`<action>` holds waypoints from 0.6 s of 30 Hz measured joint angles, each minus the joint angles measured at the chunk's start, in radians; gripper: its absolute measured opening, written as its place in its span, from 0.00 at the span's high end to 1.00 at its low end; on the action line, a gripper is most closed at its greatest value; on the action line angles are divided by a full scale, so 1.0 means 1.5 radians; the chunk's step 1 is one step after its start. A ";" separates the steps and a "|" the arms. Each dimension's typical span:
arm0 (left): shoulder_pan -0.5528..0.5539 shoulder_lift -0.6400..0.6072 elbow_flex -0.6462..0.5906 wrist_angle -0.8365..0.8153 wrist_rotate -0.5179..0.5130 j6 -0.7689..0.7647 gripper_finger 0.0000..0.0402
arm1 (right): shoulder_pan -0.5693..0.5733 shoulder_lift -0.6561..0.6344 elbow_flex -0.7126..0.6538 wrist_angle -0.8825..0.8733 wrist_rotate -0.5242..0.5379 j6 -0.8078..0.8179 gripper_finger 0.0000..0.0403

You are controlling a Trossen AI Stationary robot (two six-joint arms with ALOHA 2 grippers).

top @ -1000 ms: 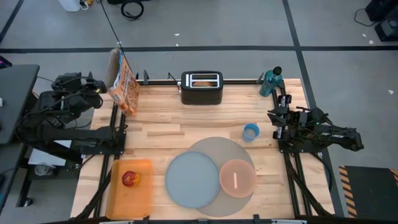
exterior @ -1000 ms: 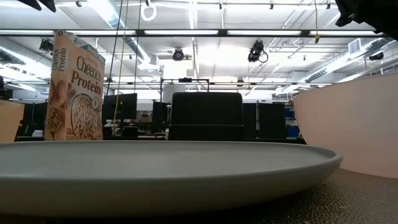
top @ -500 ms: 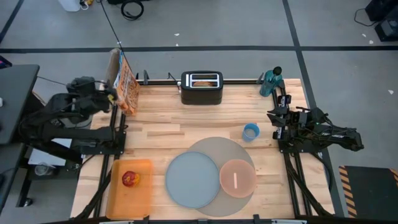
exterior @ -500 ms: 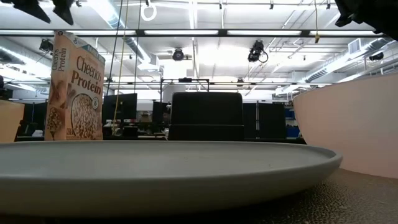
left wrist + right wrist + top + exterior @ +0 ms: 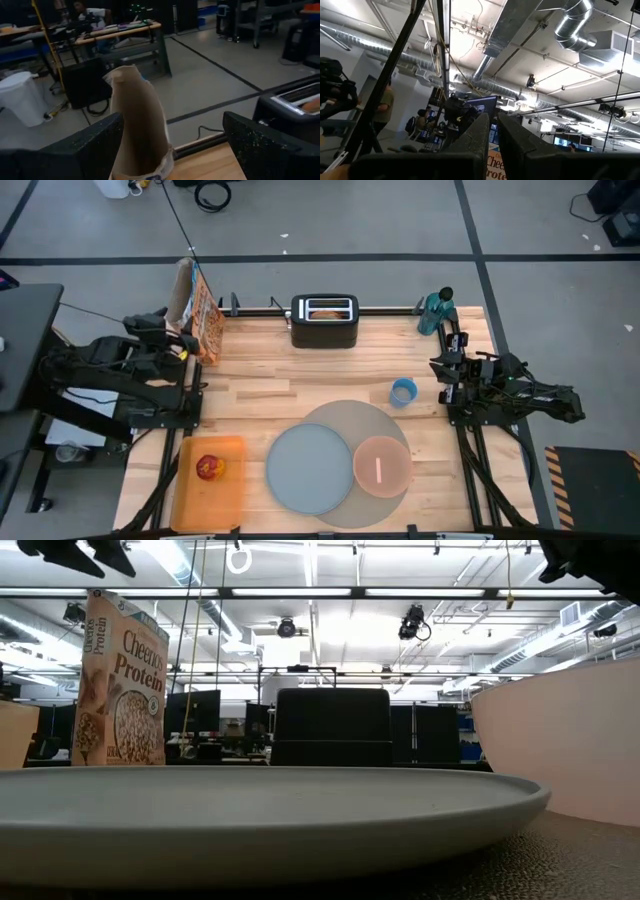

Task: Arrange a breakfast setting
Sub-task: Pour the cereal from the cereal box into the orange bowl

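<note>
A round grey-tan placemat [image 5: 372, 420] lies near the table's front. On it rest a grey plate [image 5: 310, 468] and a smaller pink bowl [image 5: 392, 452]. A red apple [image 5: 209, 468] sits on an orange board. A toasted bagel half [image 5: 325, 311] sticks out of the black toaster's slot. A cereal box [image 5: 198, 310] stands at the far left; its cardboard top [image 5: 140, 125] sticks up open, and the cereal pieces are hidden. My left gripper [image 5: 178, 338] is open at the box, its fingers on either side of the box top [image 5: 172, 125]. My right gripper [image 5: 442, 375] is shut at the right edge.
The black toaster [image 5: 325, 328] stands at the far middle. A blue cup [image 5: 403, 391] and a teal bottle [image 5: 435, 310] stand at the right. The orange board [image 5: 222, 495] lies at the front left. Bare wood lies between the toaster and the placemat.
My left gripper has moved toward the table's right edge, up to the cereal box. The box and the other things have stayed in place.
</note>
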 joint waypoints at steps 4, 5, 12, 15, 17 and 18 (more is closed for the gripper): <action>0.023 0.000 0.000 -0.028 -0.021 -0.030 0.13 | 0.000 0.000 0.000 0.000 0.000 0.008 0.89; 0.032 0.000 0.000 -0.033 -0.026 -0.039 0.13 | 0.000 0.000 0.000 0.000 0.000 0.009 0.89; 0.073 0.000 0.000 -0.037 0.009 -0.030 0.13 | 0.000 0.000 0.000 0.002 -0.002 0.009 0.89; 0.084 0.001 0.000 -0.036 0.013 -0.031 0.13 | 0.000 0.000 0.000 0.002 -0.002 0.009 0.89; 0.091 0.002 0.000 -0.031 0.013 -0.024 0.13 | 0.000 0.000 0.000 0.002 -0.002 0.009 0.89; 0.094 0.002 0.000 -0.024 0.014 -0.018 0.13 | 0.000 0.000 0.000 0.002 -0.002 0.009 0.89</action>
